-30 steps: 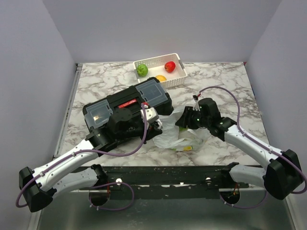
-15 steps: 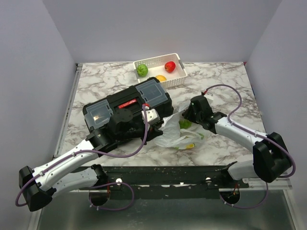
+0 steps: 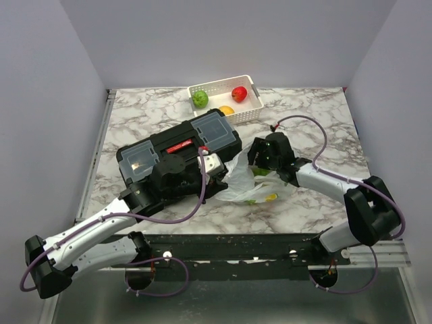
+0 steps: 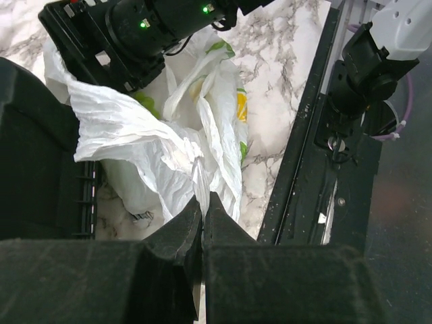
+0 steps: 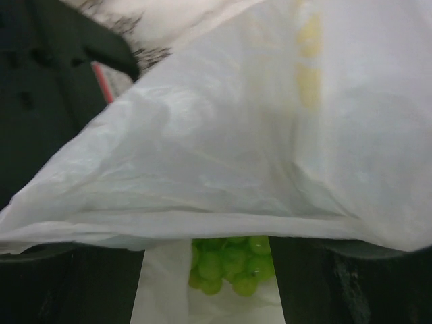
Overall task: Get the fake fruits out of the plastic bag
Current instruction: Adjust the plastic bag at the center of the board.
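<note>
The white plastic bag lies in front of the black toolbox, with a yellow and green print on it. My left gripper is shut on the bag's edge and holds it up; in the left wrist view the jaws pinch a fold of the bag. My right gripper is at the bag's open mouth. In the right wrist view it is open, with a green grape bunch between the fingers under the bag's upper sheet. I cannot tell whether the fingers touch the grapes.
The black toolbox lies just left of the bag. A white perforated basket at the back holds a green fruit, a red fruit and an orange fruit. Grey walls stand around the marble table.
My right arm has reached forward and down and its gripper has gone into the bag's mouth. The bag has been pulled more open. My left gripper has kept its hold.
</note>
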